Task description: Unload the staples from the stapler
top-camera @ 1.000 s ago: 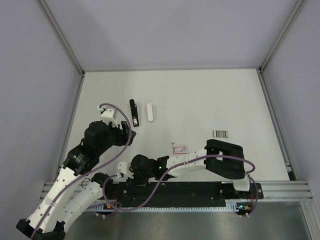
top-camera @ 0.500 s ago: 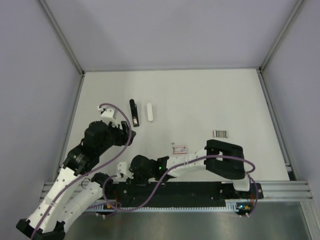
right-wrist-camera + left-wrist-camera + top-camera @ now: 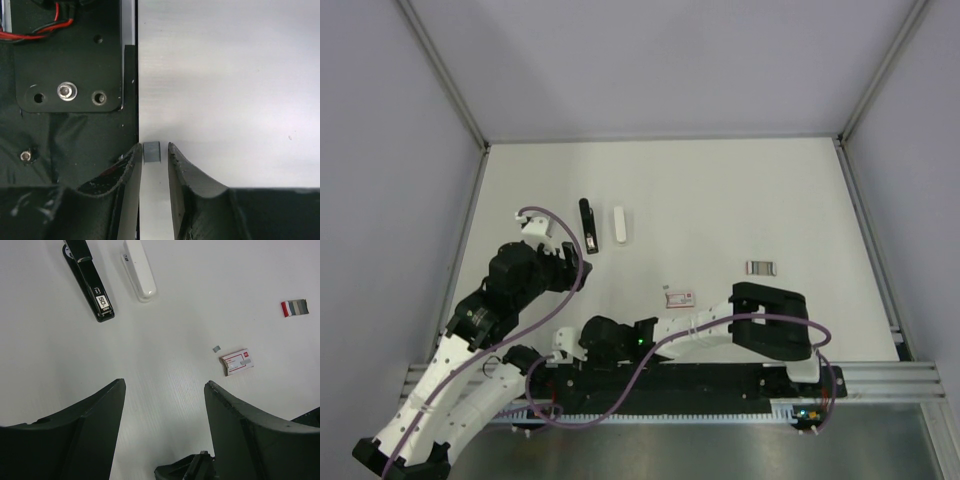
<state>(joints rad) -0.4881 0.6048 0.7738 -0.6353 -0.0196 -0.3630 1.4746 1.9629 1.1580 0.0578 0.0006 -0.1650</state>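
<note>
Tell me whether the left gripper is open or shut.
Open. In its wrist view the left gripper shows both fingers wide apart, with only bare table between them and nothing held.

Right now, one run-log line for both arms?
left gripper jaws open, above table | right gripper jaws open astride small grey piece by table's near edge, not gripped | black stapler lying free
</note>
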